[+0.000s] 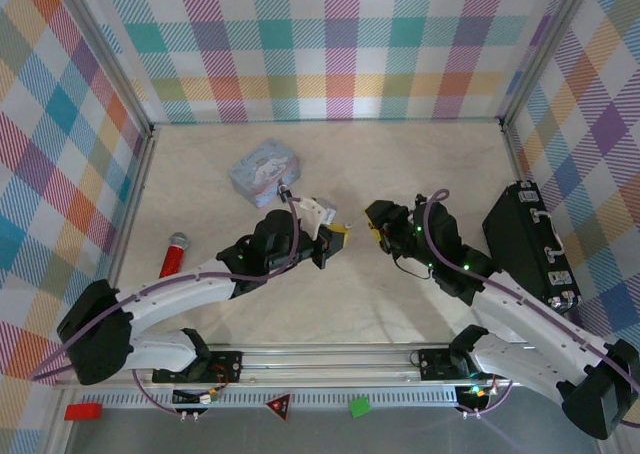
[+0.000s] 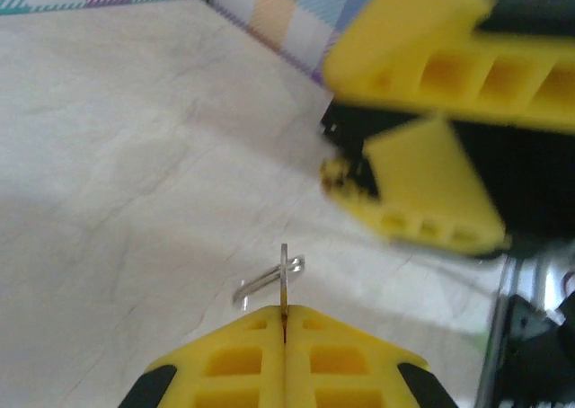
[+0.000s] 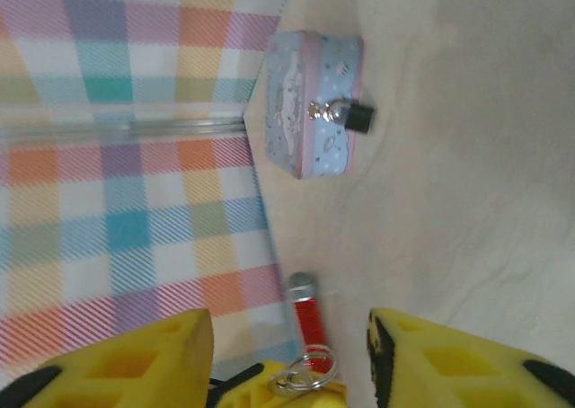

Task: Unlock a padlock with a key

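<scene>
My left gripper (image 2: 284,316) is shut on the key (image 2: 284,278), a thin metal blade seen edge-on with a silver ring (image 2: 265,280) through it. In the top view this gripper (image 1: 340,236) hovers at mid-table, tip to tip with my right gripper (image 1: 378,226). The right gripper (image 3: 289,329) stands open, with the left gripper's yellow tip and the key ring (image 3: 307,372) in front of its fingers. The padlock (image 3: 358,117), black with a silvery shackle, hangs on the front of the pale blue tin (image 3: 310,98), apart from both grippers.
The blue tin (image 1: 265,169) sits at the back centre-left. A red stick with a silver cap (image 1: 172,254) lies by the left wall. A black case (image 1: 530,244) lies along the right wall. Plaid walls enclose the table on three sides.
</scene>
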You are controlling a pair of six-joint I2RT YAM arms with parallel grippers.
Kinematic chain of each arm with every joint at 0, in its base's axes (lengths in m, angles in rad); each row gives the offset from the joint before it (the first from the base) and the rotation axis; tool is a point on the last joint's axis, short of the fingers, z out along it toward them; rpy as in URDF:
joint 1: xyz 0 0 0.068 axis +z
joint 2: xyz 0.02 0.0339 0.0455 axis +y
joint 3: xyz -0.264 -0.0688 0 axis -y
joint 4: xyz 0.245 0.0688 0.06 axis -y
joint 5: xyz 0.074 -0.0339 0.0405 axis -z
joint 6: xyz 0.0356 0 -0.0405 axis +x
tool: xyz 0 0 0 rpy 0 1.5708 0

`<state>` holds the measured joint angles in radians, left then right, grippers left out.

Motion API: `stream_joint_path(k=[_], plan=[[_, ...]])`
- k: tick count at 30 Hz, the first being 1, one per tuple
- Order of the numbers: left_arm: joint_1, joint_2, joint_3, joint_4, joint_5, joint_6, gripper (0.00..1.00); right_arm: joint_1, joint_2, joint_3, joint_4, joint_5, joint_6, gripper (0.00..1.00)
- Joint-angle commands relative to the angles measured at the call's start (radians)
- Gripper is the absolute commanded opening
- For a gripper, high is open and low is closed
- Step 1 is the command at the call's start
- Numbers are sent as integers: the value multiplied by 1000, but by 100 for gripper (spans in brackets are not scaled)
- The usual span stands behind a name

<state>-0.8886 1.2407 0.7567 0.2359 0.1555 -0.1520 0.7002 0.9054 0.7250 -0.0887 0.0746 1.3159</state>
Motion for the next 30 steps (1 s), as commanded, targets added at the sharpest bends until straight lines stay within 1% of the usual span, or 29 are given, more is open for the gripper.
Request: stream_joint_path(k=[1, 3, 5, 6, 7, 8, 10, 11, 16, 18, 21, 26, 30], plan=[[8, -54, 74, -271, -12, 182, 0, -1, -36, 50, -26, -18, -612, 47], [18, -51, 103, -399, 35, 260, 0, -1, -60, 34, -38, -70, -842, 39], [20, -33, 130, -502, 79, 335, 0, -2, -96, -22, 7, -200, -1033, 40], [20, -24, 140, -532, 93, 351, 0, -2, -111, -46, 27, -267, -1085, 42], [20, -12, 149, -551, 123, 363, 0, -2, -130, -80, 46, -360, -1149, 46], [20, -4, 156, -559, 159, 376, 0, -2, -146, -107, 56, -421, -1191, 52], [20, 8, 171, -575, 208, 397, 0, -3, -173, -147, 67, -475, -1233, 58], [20, 8, 177, -589, 230, 408, 0, -2, -187, -163, 70, -495, -1242, 58], [20, -8, 166, -586, 283, 437, 0, -2, -190, -216, 119, -647, -1256, 58], [20, -10, 159, -587, 318, 440, 0, -2, -163, -231, 146, -683, -1259, 55], [20, -13, 154, -588, 341, 444, 0, -2, -112, -217, 150, -731, -1270, 49], [20, -19, 150, -584, 382, 451, 0, -2, -44, -164, 92, -757, -1307, 39], [20, -25, 151, -586, 397, 458, 0, -3, -18, -162, 89, -760, -1317, 34]])
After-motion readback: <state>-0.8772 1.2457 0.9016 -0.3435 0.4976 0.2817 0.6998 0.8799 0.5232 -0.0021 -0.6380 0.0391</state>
